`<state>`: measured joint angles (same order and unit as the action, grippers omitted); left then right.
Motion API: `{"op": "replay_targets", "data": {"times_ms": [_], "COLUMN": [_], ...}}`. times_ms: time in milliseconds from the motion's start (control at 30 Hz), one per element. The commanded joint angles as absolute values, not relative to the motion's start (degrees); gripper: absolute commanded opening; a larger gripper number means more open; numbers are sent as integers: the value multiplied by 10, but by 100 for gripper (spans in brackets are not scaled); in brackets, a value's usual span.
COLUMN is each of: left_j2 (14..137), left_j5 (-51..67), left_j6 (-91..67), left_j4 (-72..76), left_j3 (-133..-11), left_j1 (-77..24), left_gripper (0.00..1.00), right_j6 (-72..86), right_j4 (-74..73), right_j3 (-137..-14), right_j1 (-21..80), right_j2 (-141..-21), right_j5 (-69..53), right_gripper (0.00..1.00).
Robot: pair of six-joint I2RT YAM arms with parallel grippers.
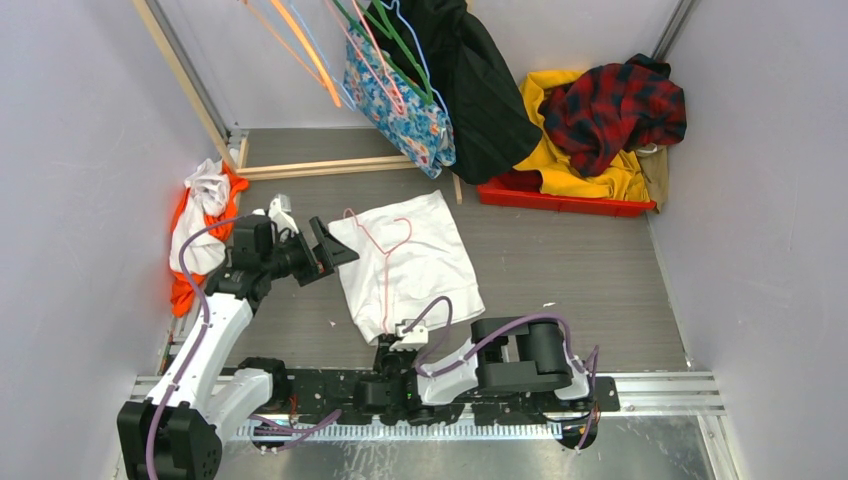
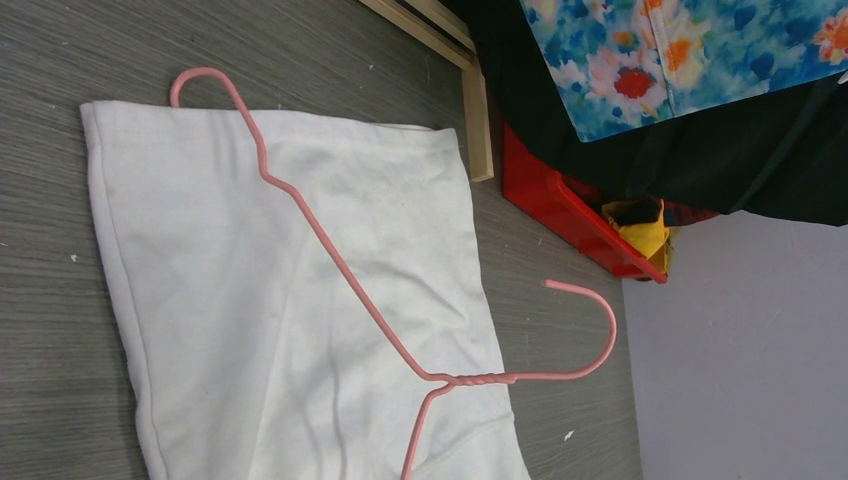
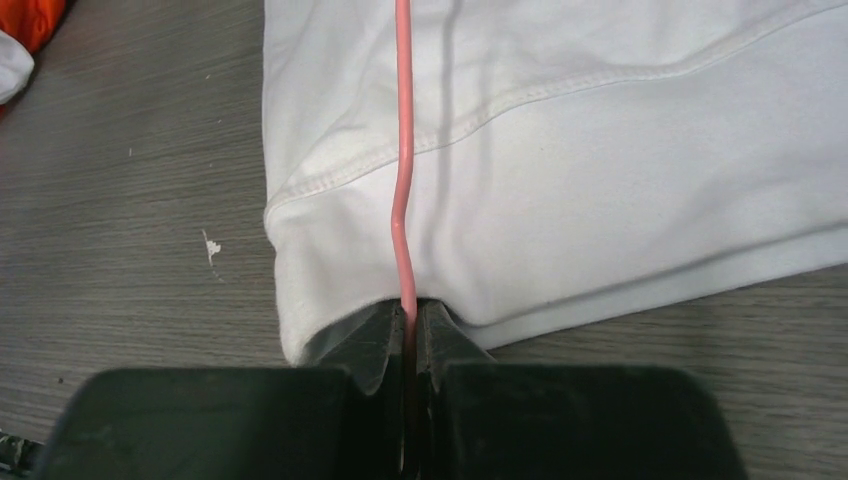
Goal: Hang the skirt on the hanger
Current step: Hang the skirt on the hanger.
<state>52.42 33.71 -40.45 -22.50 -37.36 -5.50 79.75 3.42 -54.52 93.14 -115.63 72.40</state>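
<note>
Hanger [image 3: 403, 150] pinched by right hand [image 3: 409, 330] at garment [image 3: 600, 150] edge.

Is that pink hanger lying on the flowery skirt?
No, the pink hanger lies on a white garment; the flowery skirt is farther back.

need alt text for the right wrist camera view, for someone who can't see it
The right gripper is shut on a thin pink wire hanger, which runs straight up the frame over a plain white fabric garment lying on the grey wood-grain table. A scrap of orange cloth shows at the top left corner.
</note>
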Motion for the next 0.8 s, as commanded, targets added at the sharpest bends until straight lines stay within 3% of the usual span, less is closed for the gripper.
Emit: {"op": "replay_targets", "data": {"times_ms": [0,200,467,633,767], "left_j2": [529,544,589,656,695], "left_j5": [348,348,333,308,309], "left_j6": [-406,-412,-450,-477,-495], "left_j4": [-187,-171,-92,-29,13], "left_j3": [-379,-373,-349,-343,-323], "left_j1": [-52,-52,-78,-139,-159], "left_gripper": [98,97,90,67,61], "right_j6": [841,853,669,618,586], "right_j4": [-27,-6,188,202,240], "right_j3": [-512,-446,-384,-389,-376], "right_j1": [927,926,918,914,901], "right_j2": [-1130,-1100,-1078,-1070,-1065], "right_j5": [740,745,687,660,626], "right_gripper": [1,1,1,1,1]}}
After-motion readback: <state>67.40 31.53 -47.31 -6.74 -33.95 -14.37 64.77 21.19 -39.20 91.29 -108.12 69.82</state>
